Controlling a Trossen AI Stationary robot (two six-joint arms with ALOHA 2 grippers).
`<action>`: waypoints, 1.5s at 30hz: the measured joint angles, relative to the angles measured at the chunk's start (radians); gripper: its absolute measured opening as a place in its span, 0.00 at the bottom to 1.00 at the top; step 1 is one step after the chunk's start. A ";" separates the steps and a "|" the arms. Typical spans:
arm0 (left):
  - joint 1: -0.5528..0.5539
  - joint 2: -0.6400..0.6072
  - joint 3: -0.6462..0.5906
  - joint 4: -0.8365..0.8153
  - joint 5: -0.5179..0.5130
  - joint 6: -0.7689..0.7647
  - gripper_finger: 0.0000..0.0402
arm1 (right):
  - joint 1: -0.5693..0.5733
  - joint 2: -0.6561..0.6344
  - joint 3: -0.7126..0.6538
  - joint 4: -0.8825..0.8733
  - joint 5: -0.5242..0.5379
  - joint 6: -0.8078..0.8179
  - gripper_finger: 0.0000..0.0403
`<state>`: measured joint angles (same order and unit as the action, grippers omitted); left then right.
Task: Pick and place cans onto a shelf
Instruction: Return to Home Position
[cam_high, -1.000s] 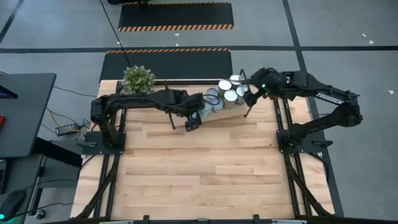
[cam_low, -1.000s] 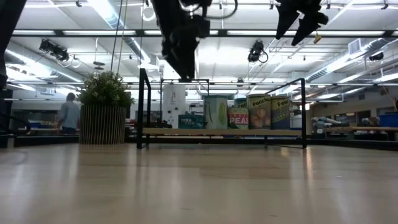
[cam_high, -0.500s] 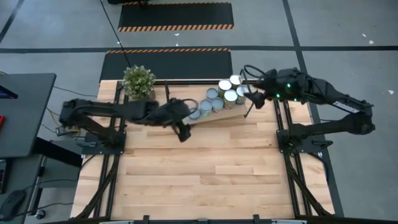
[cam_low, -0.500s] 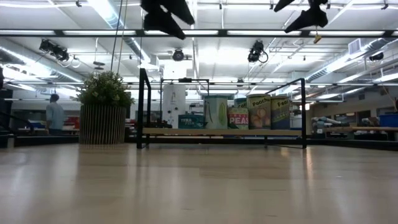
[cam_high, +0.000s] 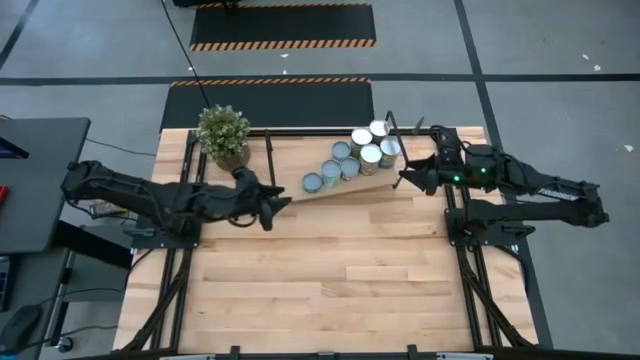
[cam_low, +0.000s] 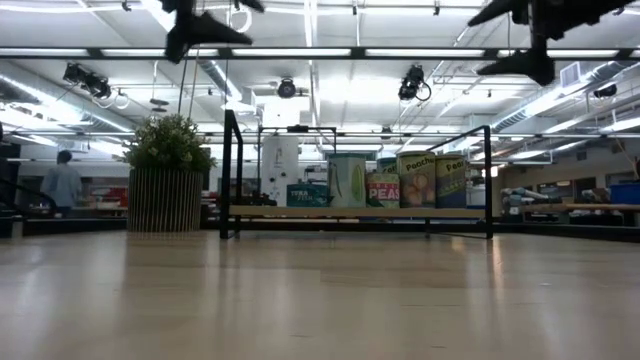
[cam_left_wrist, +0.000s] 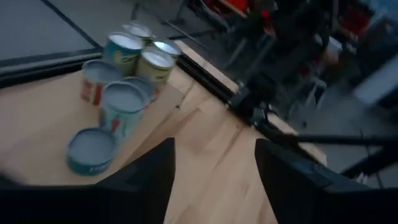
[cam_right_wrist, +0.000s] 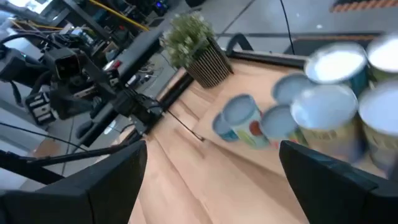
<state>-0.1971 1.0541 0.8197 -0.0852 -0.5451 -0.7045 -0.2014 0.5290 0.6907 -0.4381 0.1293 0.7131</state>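
The wooden table (cam_high: 320, 285) carries everything here. My left arm (cam_high: 150, 195) lies low across its left edge and reaches in toward the far middle. My right arm (cam_high: 530, 182) stretches over the right edge, close to the far right corner.

The shelf (cam_high: 288, 160) sits along the table's far edge, at a slant to it, a pale plywood board with black rod frames at both ends. A potted plant (cam_high: 222, 130) stands in the far left corner, just beside the shelf's left end.

All eight cans (cam_high: 349, 166) stand upright on the shelf, bunched on its right half. They form a loose band from the middle of the board's near edge up to its far right end. A flat teal can (cam_high: 312, 181) is the lowest and ends the band on the left. From table height, one label reads PEAS.

My left gripper (cam_high: 283, 202) hovers just off the shelf's near edge, to the left of the flat teal can and touching nothing. Its wrist camera shows both fingers spread wide with only bare table between them.

My right gripper (cam_high: 404, 175) hangs just off the shelf's right end, near the closest cans but apart from them. Its fingers are likewise spread and hold nothing. From table height, both grippers hang high above the tabletop.
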 joint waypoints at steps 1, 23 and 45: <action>-0.005 -0.025 -0.036 0.017 -0.022 -0.024 0.55 | 0.001 -0.021 -0.017 -0.008 0.000 0.013 0.93; -0.028 -0.467 -0.434 -0.056 -0.245 -0.399 0.31 | 0.005 -0.426 -0.352 0.126 0.009 0.197 0.93; -0.032 -0.675 -0.494 -0.339 -0.206 -0.497 0.06 | 0.005 -0.521 -0.683 0.485 0.059 0.368 0.93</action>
<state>-0.2287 0.3786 0.3253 -0.4246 -0.7508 -1.2018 -0.1967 0.0084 0.0075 0.0465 0.1883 1.0809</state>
